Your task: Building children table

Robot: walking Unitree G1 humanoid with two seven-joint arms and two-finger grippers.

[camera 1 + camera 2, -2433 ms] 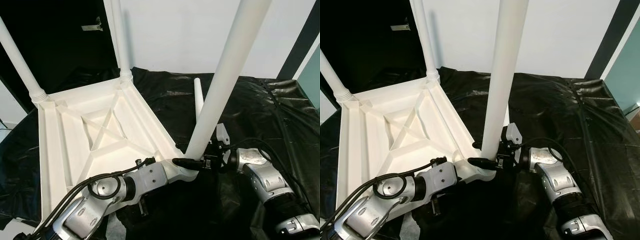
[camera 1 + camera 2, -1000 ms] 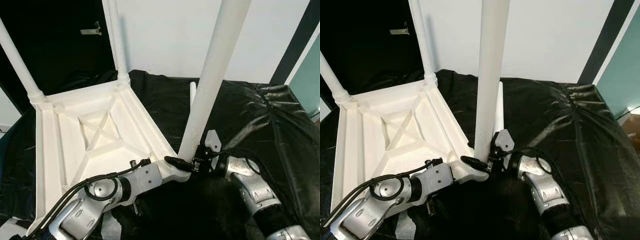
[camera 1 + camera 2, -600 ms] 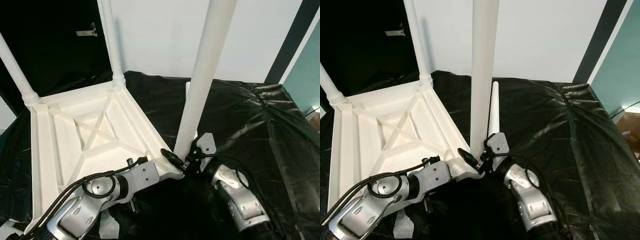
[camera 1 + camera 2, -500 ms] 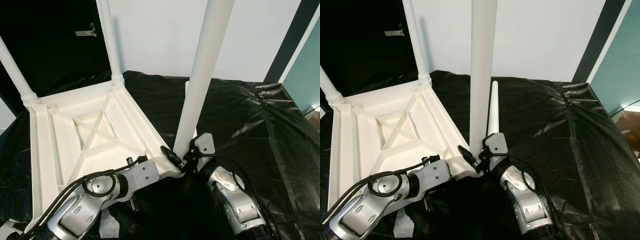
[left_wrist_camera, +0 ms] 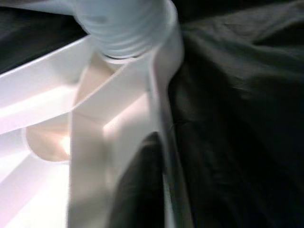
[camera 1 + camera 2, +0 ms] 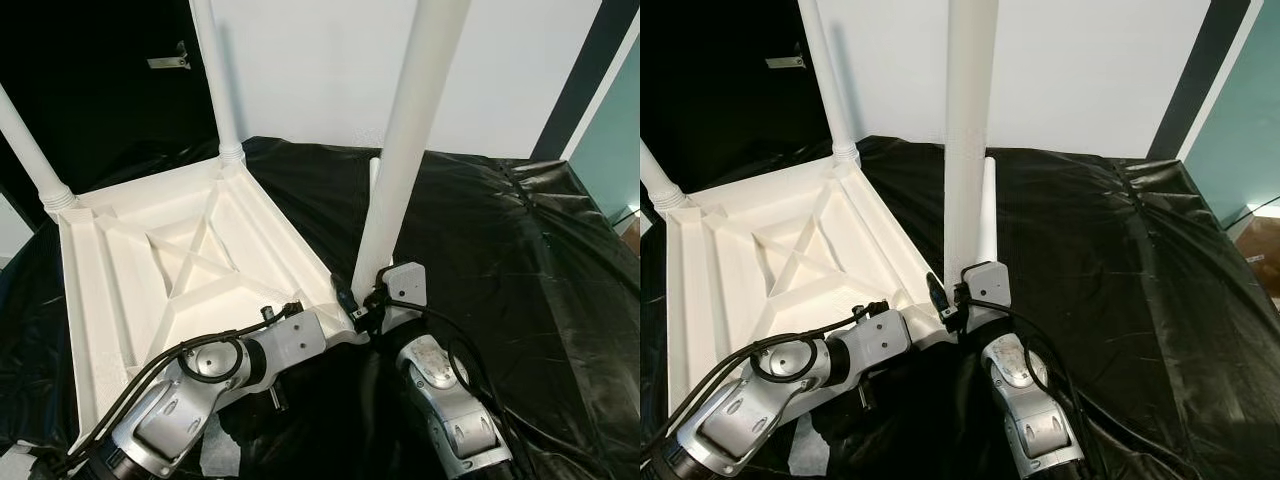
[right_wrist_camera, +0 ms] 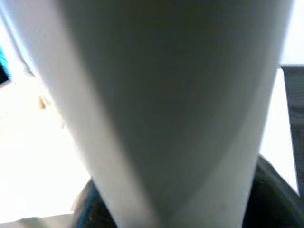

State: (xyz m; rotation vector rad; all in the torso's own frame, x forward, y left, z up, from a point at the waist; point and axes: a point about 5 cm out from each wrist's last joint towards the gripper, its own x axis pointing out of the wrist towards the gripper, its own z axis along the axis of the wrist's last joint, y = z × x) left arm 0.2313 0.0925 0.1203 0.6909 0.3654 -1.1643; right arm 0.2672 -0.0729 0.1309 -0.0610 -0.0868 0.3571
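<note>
On black sheeting, the upturned white table [image 6: 180, 260] has the right gripper [image 6: 358, 305] clamping its near leg [image 6: 400, 150].

The upturned table top [image 6: 180, 270] and the leg [image 6: 400, 160] just above the right gripper [image 6: 352, 308] look like smooth white plastic with a faint sheen. Beneath both grippers, the black sheet [image 6: 520, 260] is thin, crinkled, glossy plastic film. The arm shells [image 6: 440, 395] behind them look like brushed silver metal.

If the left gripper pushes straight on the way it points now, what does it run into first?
The left gripper already sits at the upturned tabletop edge; straight ahead, likely the rim or underside of the tabletop itself, though depth is hard to judge.
</note>
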